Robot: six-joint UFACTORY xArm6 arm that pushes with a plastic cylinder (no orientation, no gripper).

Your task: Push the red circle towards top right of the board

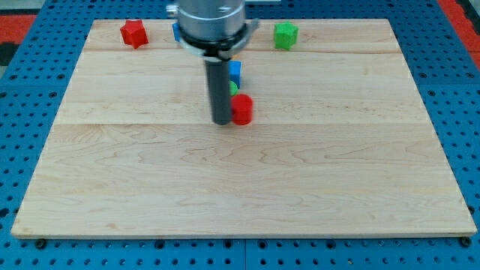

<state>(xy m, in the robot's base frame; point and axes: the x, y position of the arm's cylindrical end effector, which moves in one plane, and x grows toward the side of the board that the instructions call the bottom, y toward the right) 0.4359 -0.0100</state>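
My tip [223,121], a bare rod end effector grasping nothing, touches the red circle's [242,109] left, so push rightward and upward steadily.

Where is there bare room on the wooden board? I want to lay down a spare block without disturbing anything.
The wooden board is bare across its whole lower half, below my tip, and down both sides. It is crowded mid-top: the red circle block touches the rod, with a green block and a blue block in a row behind. The top edge holds a red star-like block and a green block.
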